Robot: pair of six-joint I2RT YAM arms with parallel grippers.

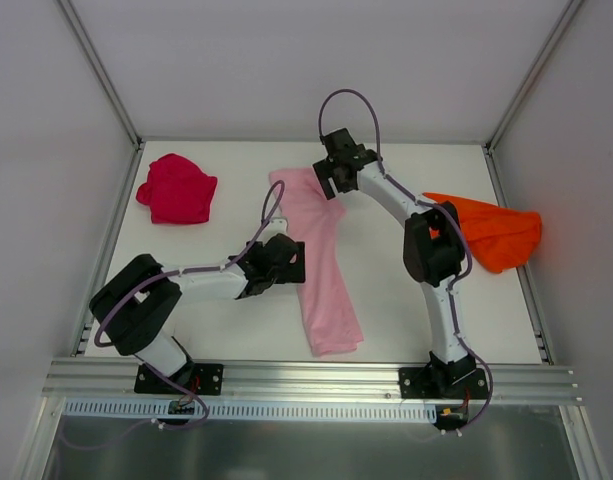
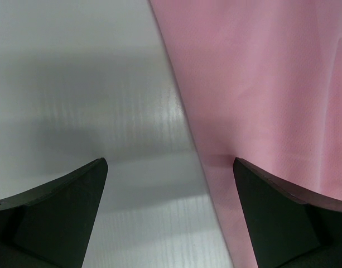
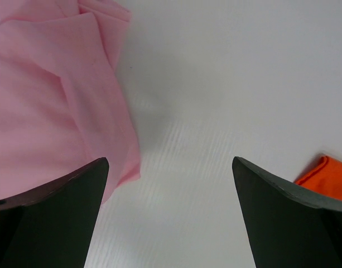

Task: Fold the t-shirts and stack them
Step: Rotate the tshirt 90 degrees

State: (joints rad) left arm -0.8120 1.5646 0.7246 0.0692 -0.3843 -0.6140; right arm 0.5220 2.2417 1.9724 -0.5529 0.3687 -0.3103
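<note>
The light pink t-shirt lies as a long narrow strip down the middle of the table. The crimson-red t-shirt is crumpled at the far left. The orange t-shirt is bunched at the right edge. My left gripper is open and low at the pink strip's left edge; in the left wrist view the pink cloth reaches under the right finger. My right gripper is open over the strip's far right corner; the right wrist view shows pink cloth beside the left finger and a bit of orange.
The white table is boxed in by white walls with metal corner posts. An aluminium rail runs along the near edge, with both arm bases bolted to it.
</note>
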